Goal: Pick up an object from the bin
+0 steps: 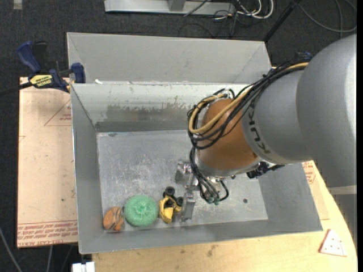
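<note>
1. At the front of the bin (85, 169), left of middle: three small loose things in a row, close under the front wall.
2. Leftmost, near the front left corner: a lump (113, 219), brown and orange, kind hard to tell.
3. Just right of it, touching or very nearly so: a ball (140, 210), green, round, rough on the surface.
4. Right of the ball, just beside it: a yellow thing (167, 208), small, crumpled in shape, with black parts at the top and side.
5. Directly against the right side of the yellow thing, low over the floor (130, 163): the gripper (185, 202), its metal end pointing down toward the front wall.
6. Jaws: wide or narrow, cannot tell, being partly hidden below the wrist. Round the yellow thing or only beside it, likewise cannot tell.
7. Above the gripper: an orange cover (227, 140), rounded, with black and yellow cables (198, 115) looped about its upper left side.
8. Behind the cover, coming in from the right: the grey arm (306, 112), thick, hiding the right part of the bin.
9. Across the floor toward the middle and along the back wall: pale scuffs and dark streaks on grey metal.
</note>
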